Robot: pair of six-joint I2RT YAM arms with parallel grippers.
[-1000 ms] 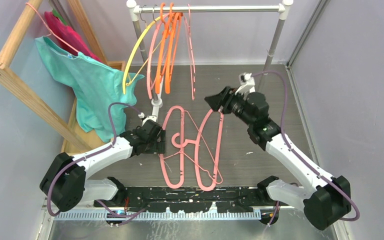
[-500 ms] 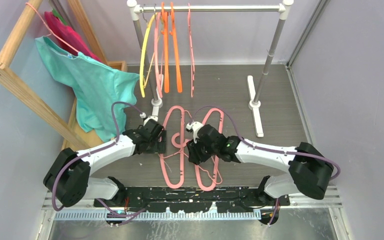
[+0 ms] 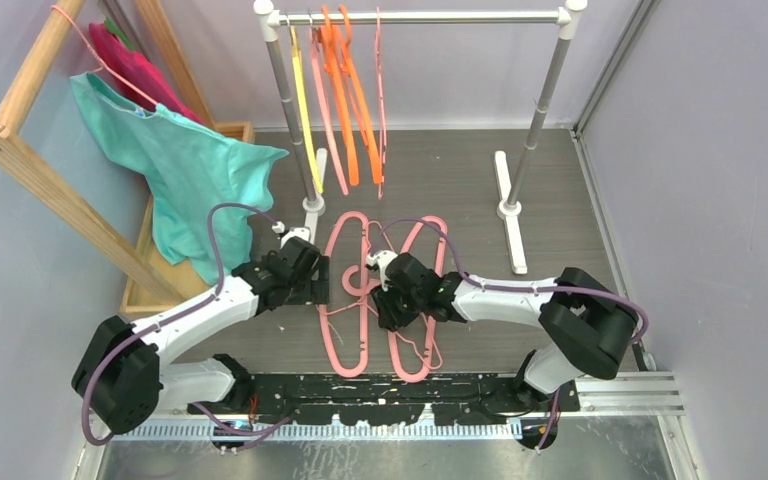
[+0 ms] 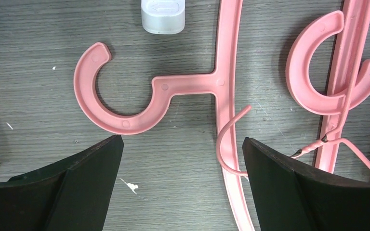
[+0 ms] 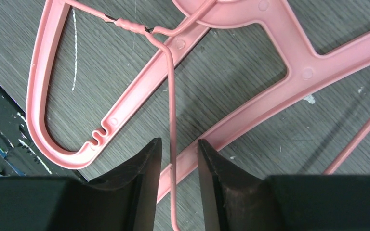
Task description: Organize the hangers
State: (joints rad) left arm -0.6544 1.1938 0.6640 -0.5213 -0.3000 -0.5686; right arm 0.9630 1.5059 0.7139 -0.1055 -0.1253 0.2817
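Observation:
Several hangers hang on the rack bar [image 3: 460, 17]: a yellow one [image 3: 302, 100], orange ones [image 3: 355, 100] and thin pink ones [image 3: 378, 100]. Two thick pink hangers [image 3: 332, 345] [image 3: 442, 250] and a thin pink wire hanger [image 5: 169, 96] lie crossed on the floor. My left gripper [image 3: 315, 285] [image 4: 182, 144] is open and low over the floor. A thick hanger's hook [image 4: 120, 120] lies just ahead of it, and the wire hanger's hook [image 4: 224, 139] lies by its right finger. My right gripper [image 3: 385, 305] [image 5: 179, 144] straddles the wire hanger's rod, jaws narrow, with gaps on both sides.
The rack's white feet [image 3: 508, 210] [image 4: 163, 17] stand on the floor behind the hangers. A wooden frame [image 3: 40, 180] at the left carries a teal garment [image 3: 190, 180] and a magenta one. A wooden tray [image 3: 150, 280] lies under it. Walls close in on both sides.
My right arm came down from near the rack to the floor hangers and now straddles the wire hanger. The hanging hangers swung from left to right. The left arm barely moved.

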